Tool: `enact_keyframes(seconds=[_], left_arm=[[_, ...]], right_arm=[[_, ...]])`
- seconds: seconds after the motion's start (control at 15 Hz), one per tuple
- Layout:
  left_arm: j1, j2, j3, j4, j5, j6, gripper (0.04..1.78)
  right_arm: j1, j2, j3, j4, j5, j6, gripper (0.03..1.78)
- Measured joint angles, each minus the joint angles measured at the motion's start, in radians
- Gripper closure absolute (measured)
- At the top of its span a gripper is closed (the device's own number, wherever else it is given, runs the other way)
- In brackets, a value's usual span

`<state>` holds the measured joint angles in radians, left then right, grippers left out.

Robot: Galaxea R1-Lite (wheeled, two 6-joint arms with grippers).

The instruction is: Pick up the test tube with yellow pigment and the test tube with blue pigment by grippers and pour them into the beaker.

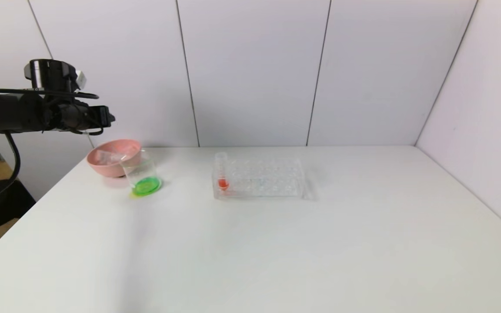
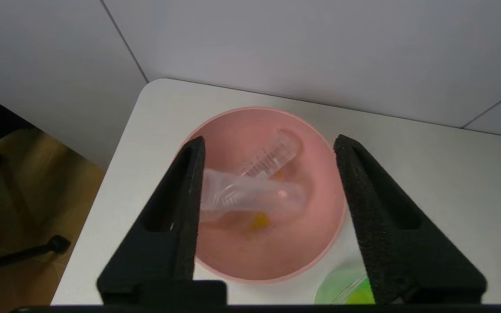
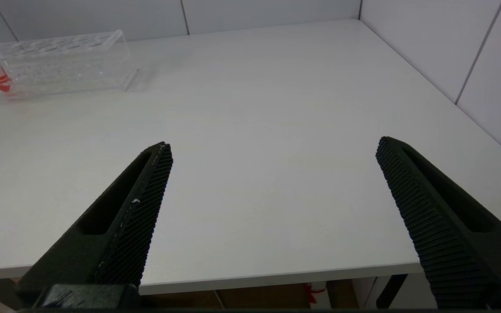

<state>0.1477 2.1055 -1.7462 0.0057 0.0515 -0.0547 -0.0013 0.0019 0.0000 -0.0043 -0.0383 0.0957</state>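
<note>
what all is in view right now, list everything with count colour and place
beaker: 1, clear glass with green liquid at the bottom, on the table just in front of the pink bowl
pink bowl: 1, pink, at the table's far left corner
empty test tubes: 2, clear, lying crossed inside the pink bowl, with yellow drops under them
tube rack: 1, clear, multi-hole, near the middle of the table towards the back
red-liquid tube: 1, clear with red liquid, upright in the rack's left end
table: 1, white, set against white wall panels
left gripper: 1, black, raised above the pink bowl, jaws apart, holding nothing
right gripper: 1, black, over the table's near right edge, jaws wide open, holding nothing
</note>
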Motion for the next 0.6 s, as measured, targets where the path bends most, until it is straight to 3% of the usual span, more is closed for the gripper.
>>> enact_keyframes(seconds=[0.13, 0.33, 0.6], left_arm=[[0.007, -0.002, -0.001, -0.001, 0.000, 0.001, 0.41], [0.007, -0.024, -0.001, -0.001, -0.001, 0.033, 0.12], [-0.006, -0.143, 0.008, 0.003, -0.043, 0.067, 0.05]], right_arm=[[0.000, 0.000, 0.000, 0.000, 0.000, 0.000, 0.10], [0.000, 0.000, 0.000, 0.000, 0.000, 0.000, 0.10], [0.000, 0.000, 0.000, 0.000, 0.000, 0.000, 0.10]])
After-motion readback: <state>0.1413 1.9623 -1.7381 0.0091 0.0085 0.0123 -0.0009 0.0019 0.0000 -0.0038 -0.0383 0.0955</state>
